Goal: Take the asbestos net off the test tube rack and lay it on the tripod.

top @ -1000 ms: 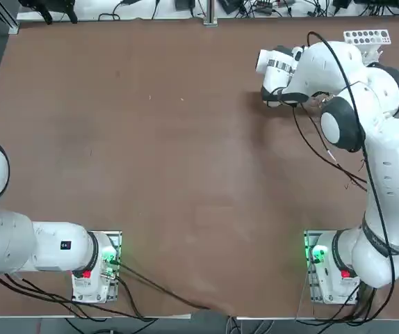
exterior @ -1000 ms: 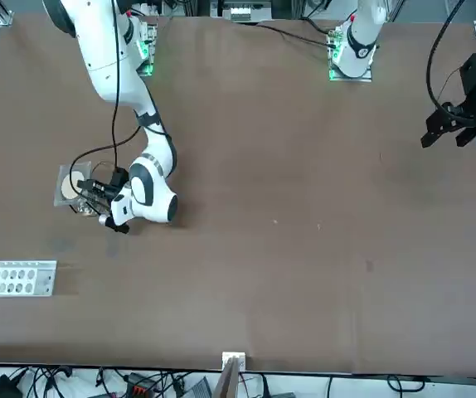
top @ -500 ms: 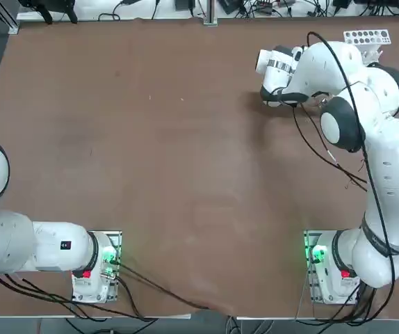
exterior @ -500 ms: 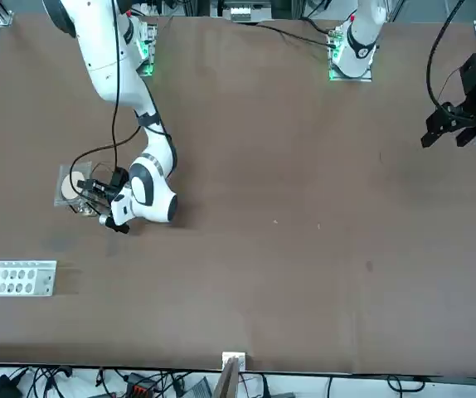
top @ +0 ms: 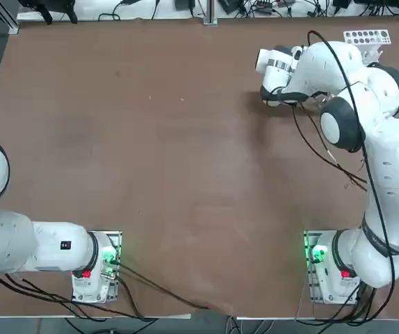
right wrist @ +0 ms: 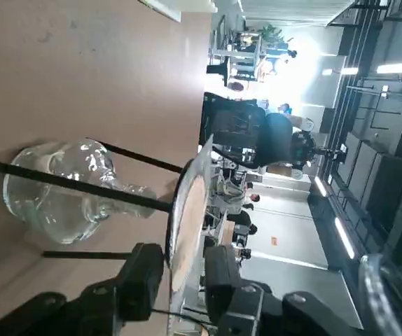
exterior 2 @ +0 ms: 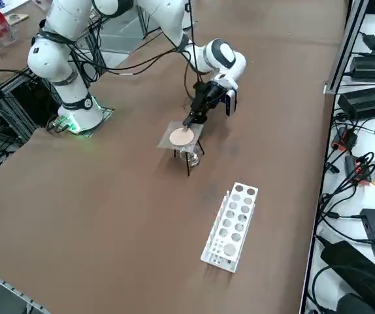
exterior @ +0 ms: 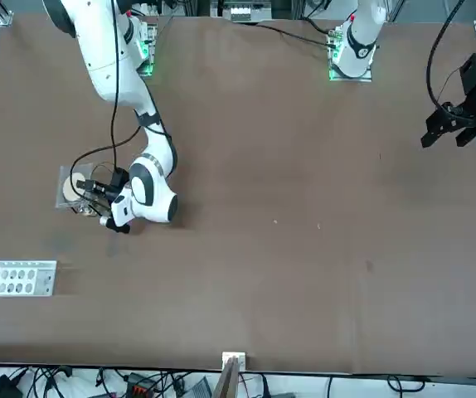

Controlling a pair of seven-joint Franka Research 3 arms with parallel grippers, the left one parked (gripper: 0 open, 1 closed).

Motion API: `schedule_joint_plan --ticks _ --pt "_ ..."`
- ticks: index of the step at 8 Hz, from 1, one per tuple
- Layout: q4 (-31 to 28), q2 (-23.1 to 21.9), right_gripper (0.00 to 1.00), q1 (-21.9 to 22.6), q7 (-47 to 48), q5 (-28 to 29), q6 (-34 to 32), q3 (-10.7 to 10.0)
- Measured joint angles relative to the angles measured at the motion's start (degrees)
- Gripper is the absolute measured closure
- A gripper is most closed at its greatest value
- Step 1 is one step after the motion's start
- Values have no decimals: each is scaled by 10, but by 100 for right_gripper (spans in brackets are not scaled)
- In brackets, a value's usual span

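Observation:
The asbestos net (exterior 2: 181, 137), grey mesh with a beige round patch, lies flat on the ring of the thin dark tripod (exterior 2: 188, 165). In the front view the net (exterior: 72, 187) shows at the table's left. My right gripper (exterior 2: 191, 120) reaches in from the side at the net's near edge. The wrist view shows the gripper (right wrist: 183, 255) open, one finger on each side of the net (right wrist: 187, 210) with a thin gap. The white test tube rack (exterior 2: 233, 224) stands apart near the table edge, with nothing on top of it.
A small clear glass flask (right wrist: 61, 199) sits on the table under the tripod, between its legs (right wrist: 82, 183). Cables and power bricks (exterior 2: 370, 98) lie along the table's edge beyond the rack.
The fingers have spread slightly away from the net's edge. The net stays on the tripod and the arm has hardly moved.

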Motion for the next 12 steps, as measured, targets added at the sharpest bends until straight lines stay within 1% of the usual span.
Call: schedule_joint_plan --ticks 2,3,4,6,8,10,11,12 --pt "4 0 26 3 -4 0 0 2" --pt "7 -1 4 4 -18 0 0 4" --pt "18 -2 1 6 -40 14 0 6" --pt "70 -9 1 16 -100 81 -13 7" --pt "146 -25 0 25 -176 141 -68 7" --pt "238 -39 1 22 -258 178 -124 5" --pt "281 -45 0 15 -298 198 -141 -1" --pt "318 -57 1 -3 -336 226 -146 -3"
